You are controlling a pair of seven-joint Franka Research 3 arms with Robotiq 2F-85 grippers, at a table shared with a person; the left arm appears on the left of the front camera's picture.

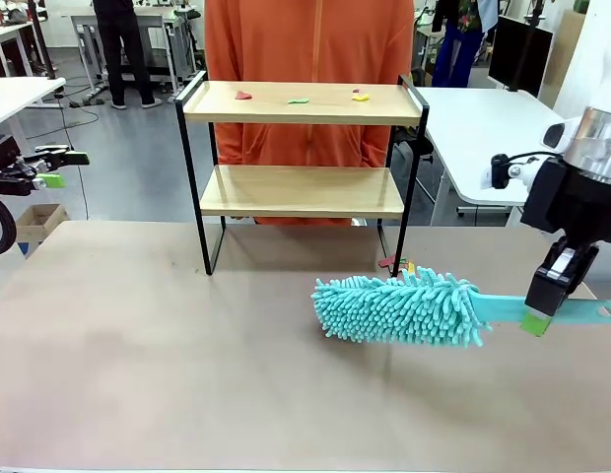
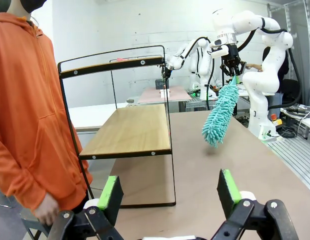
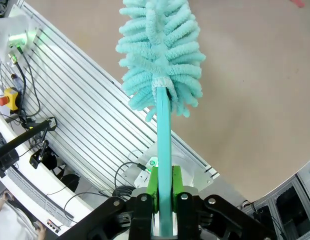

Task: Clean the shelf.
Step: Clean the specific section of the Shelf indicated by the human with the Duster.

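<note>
right gripper (image 1: 538,315) clamps duster (image 1: 399,307) by its handle, head free to sweep scraps (image 1: 299,101) off shelf (image 1: 304,190) | left gripper (image 2: 170,192) spread wide, empty, off to the side

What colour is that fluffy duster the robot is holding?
The duster is turquoise, fluffy head and handle alike; the right wrist view shows it best.

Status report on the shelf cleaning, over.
Left gripper open, empty. Right gripper shut on duster, short of shelf. Scraps on top board. Person behind shelf.
</note>
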